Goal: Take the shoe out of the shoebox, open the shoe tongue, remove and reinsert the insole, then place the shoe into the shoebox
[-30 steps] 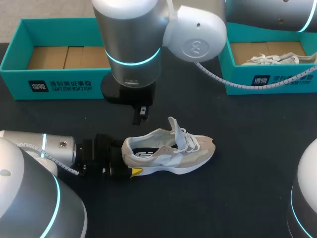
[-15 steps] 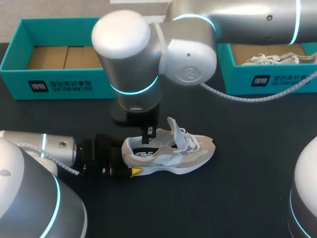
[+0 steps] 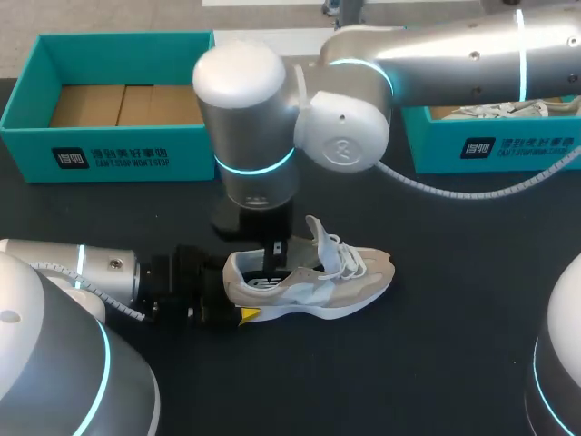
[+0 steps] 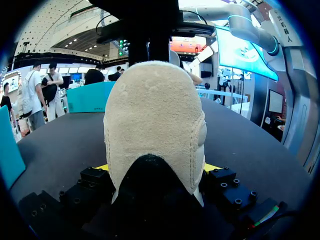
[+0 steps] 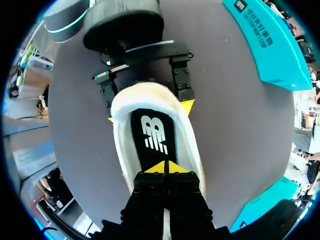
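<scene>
A beige and white shoe [image 3: 318,277] lies on its sole on the black table, toe to the right, tongue pulled up. My left gripper [image 3: 234,291] comes in from the left and holds the heel [image 4: 150,125]; its yellow-tipped fingers [image 5: 187,106] press on both sides. My right gripper [image 3: 272,263] hangs straight down into the shoe's opening. Its tips [image 5: 165,167] are shut together just over the black insole [image 5: 152,135], with nothing seen between them.
An empty teal shoebox [image 3: 118,154] with a cardboard floor stands at the back left. A second teal box [image 3: 508,145] at the back right holds another white shoe [image 3: 495,109]. My right arm's cable hangs in front of that box.
My right arm has swung over the shoe and come down, so its shut gripper is now inside the shoe's opening. The left arm and the shoe have stayed still.
</scene>
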Controlling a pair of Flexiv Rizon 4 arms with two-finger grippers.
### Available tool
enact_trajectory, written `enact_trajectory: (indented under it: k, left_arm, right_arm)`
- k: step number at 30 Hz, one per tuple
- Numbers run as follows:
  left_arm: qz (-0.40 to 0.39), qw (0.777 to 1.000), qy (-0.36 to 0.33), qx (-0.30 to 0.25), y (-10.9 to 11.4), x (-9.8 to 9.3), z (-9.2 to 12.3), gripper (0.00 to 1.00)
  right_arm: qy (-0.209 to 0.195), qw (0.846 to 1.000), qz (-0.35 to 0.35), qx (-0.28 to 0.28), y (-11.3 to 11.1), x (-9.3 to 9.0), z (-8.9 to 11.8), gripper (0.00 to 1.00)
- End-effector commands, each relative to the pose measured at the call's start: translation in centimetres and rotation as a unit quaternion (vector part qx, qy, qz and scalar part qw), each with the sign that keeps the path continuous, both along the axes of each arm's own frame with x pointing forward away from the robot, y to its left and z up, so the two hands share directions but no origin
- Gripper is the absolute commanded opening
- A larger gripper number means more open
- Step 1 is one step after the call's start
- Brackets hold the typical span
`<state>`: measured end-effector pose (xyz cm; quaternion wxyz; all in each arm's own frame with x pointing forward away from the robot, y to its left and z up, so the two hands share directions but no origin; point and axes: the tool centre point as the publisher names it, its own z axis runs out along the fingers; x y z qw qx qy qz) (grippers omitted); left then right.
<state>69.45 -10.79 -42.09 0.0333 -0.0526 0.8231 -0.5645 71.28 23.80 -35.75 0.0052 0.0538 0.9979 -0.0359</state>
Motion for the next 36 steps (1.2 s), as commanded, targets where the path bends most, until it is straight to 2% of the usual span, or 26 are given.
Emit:
enact_trajectory:
  k: [1, 6, 16, 17, 18, 20, 23, 25, 33, 36]
  left_arm:
    - [0.000, 1.000, 0.000, 0.000, 0.1, -0.1, 0.0, 0.00]
    - [0.000, 1.000, 0.000, 0.000, 0.1, -0.1, 0.0, 0.00]
    - [0.000, 1.000, 0.000, 0.000, 0.1, -0.1, 0.0, 0.00]
    - [0.000, 1.000, 0.000, 0.000, 0.1, -0.1, 0.0, 0.00]
    - [0.000, 1.000, 0.000, 0.000, 0.1, -0.1, 0.0, 0.00]
    - [0.000, 1.000, 0.000, 0.000, 0.1, -0.1, 0.0, 0.00]
    - [0.000, 1.000, 0.000, 0.000, 0.1, -0.1, 0.0, 0.00]
    - [0.000, 1.000, 0.000, 0.000, 0.1, -0.1, 0.0, 0.00]
    - [0.000, 1.000, 0.000, 0.000, 0.1, -0.1, 0.0, 0.00]
    - [0.000, 1.000, 0.000, 0.000, 0.1, -0.1, 0.0, 0.00]
  right_arm:
    - [0.014, 1.000, -0.007, 0.008, -0.3, 0.0, -2.6, 0.00]
    - [0.023, 0.999, -0.022, 0.006, -0.5, -0.3, -3.5, 0.00]
    - [-0.020, 0.999, -0.041, 0.014, -1.0, 0.7, -2.9, 0.00]
    - [-0.024, 0.999, -0.038, 0.016, -1.0, 0.8, -2.9, 0.02]
    - [-0.027, 0.999, -0.038, 0.015, -0.9, 0.8, -2.9, 0.12]
    - [-0.031, 0.999, -0.036, 0.017, -0.8, 0.9, -2.8, 0.25]
    - [-0.036, 0.999, -0.033, 0.019, -0.7, 1.0, -2.9, 0.34]
    - [-0.037, 0.999, -0.032, 0.020, -0.6, 1.0, -3.0, 0.36]
    - [-0.038, 0.999, -0.022, 0.031, 0.1, 0.8, -5.1, 0.35]
    - [-0.022, 0.999, -0.016, 0.030, 0.4, 0.4, -6.2, 0.32]
